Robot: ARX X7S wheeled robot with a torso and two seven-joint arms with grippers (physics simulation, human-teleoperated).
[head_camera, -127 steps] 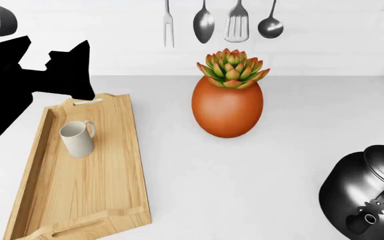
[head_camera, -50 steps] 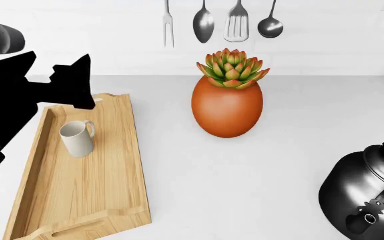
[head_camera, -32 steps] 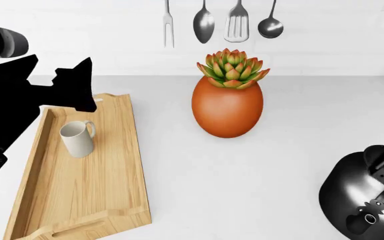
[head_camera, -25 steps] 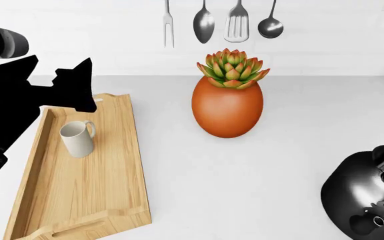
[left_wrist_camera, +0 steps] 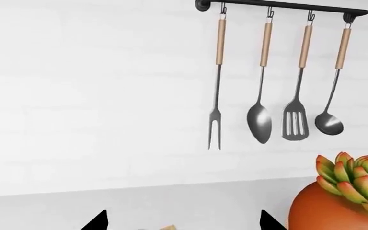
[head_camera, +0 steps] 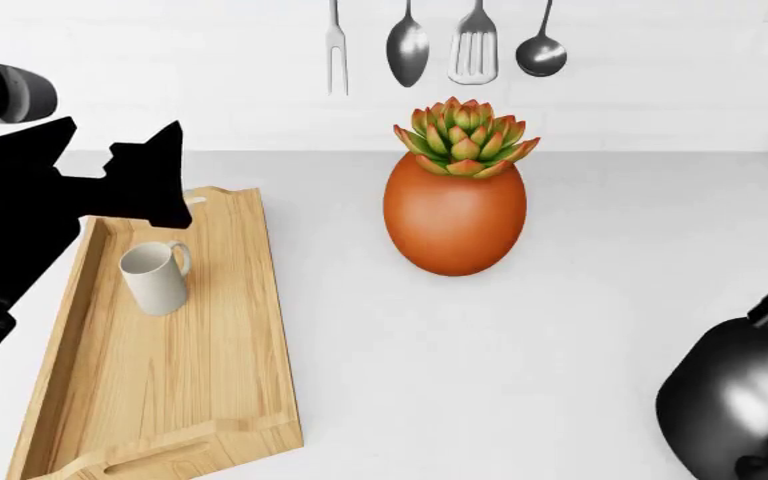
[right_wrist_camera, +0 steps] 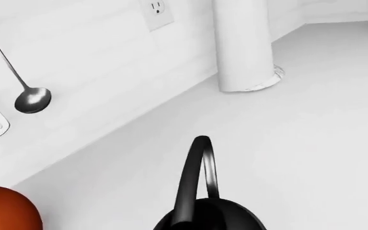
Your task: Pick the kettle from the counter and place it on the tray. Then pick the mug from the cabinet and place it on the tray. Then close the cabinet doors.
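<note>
Looking down from the head camera, I see the mug standing upright on the far half of the tray, its loop handle turned to the right. The tray lies at the left of the counter. My left gripper hangs over the tray's far end as a black silhouette with two pointed fingertips spread apart, nothing between them; the same two tips poke into the left wrist view with a wide gap between them.

The kettle sits at the near right corner of the head view, cut by the frame edge, well apart from the tray. In the right wrist view its arched bail handle rises above the dark rounded body. I cannot see my right gripper's fingers in any view, so I cannot tell how they stand.

Between tray and kettle, farther back, stands the orange plant pot with its succulent. A fork, spoon, slotted turner and ladle hang on the wall rail behind it.
</note>
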